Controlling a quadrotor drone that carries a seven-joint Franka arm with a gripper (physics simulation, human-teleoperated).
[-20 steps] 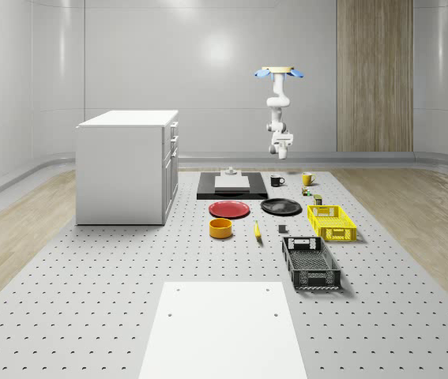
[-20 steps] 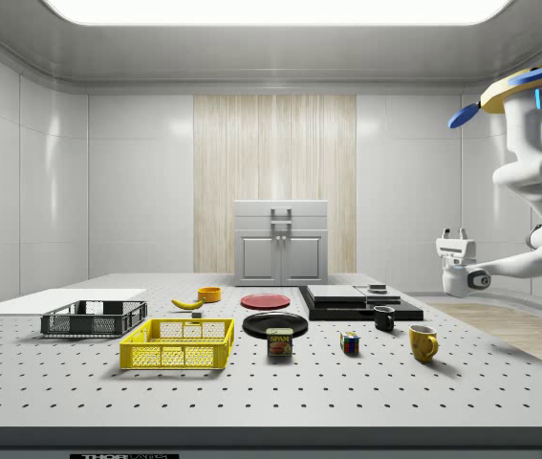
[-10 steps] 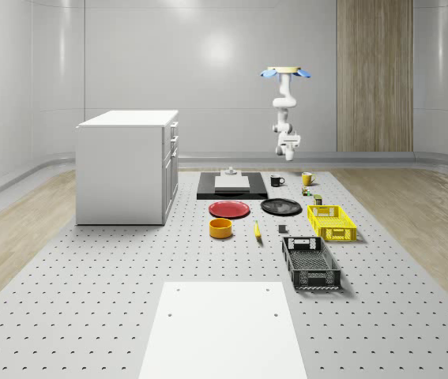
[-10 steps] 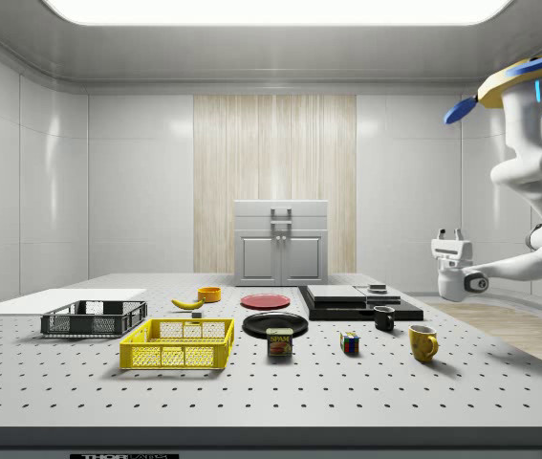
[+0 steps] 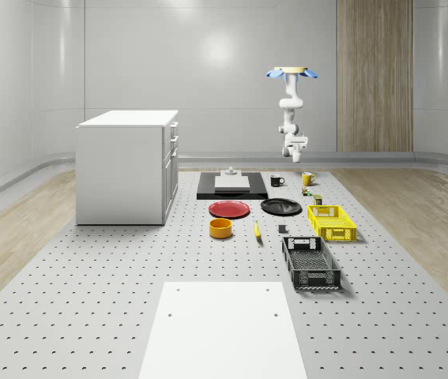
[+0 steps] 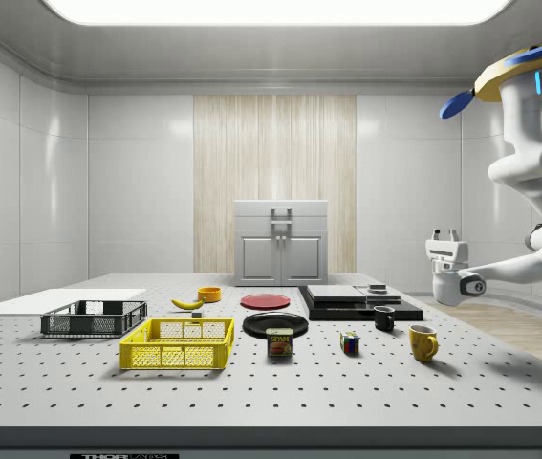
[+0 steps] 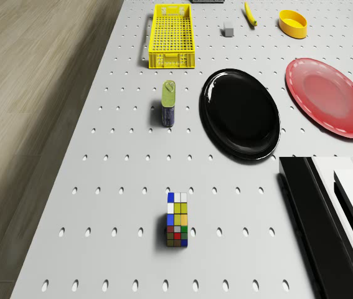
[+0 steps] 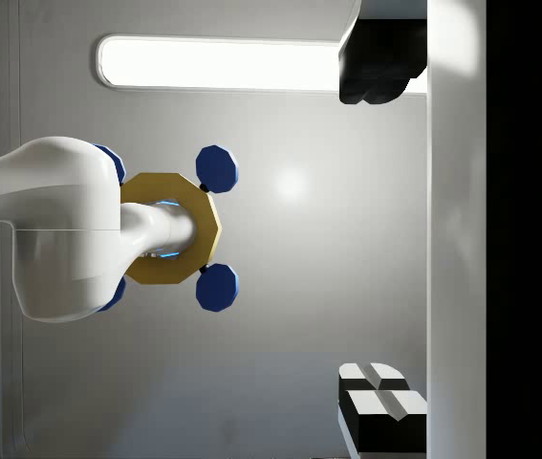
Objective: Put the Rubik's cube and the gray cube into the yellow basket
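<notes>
The Rubik's cube (image 7: 177, 219) (image 6: 349, 343) (image 5: 306, 190) lies on the perforated table, between a can and two mugs. Further along the table is the small gray cube (image 7: 228, 28) (image 5: 282, 230), just beside the far end of the yellow basket (image 7: 171, 34) (image 5: 332, 222) (image 6: 178, 343). The drone (image 5: 292, 73) (image 6: 529, 81) hovers high above the table's far end, near the mugs. My gripper (image 6: 444, 233) (image 5: 297, 140) (image 8: 380, 239) hangs well above the table, pointing upward, open and holding nothing.
A can (image 7: 169, 104) stands between the Rubik's cube and the basket. A black plate (image 7: 240, 112), red plate (image 7: 329, 96), black slab (image 7: 325, 237), yellow mug (image 6: 422, 341) and black mug (image 6: 383, 318) are nearby. A black basket (image 5: 310, 262) and white cabinet (image 5: 127, 166) stand further off.
The drone and arm have drifted toward the whole-scene view's right, which is leftward in the side view. The gripper has stayed open and raised. Nothing on the table has moved.
</notes>
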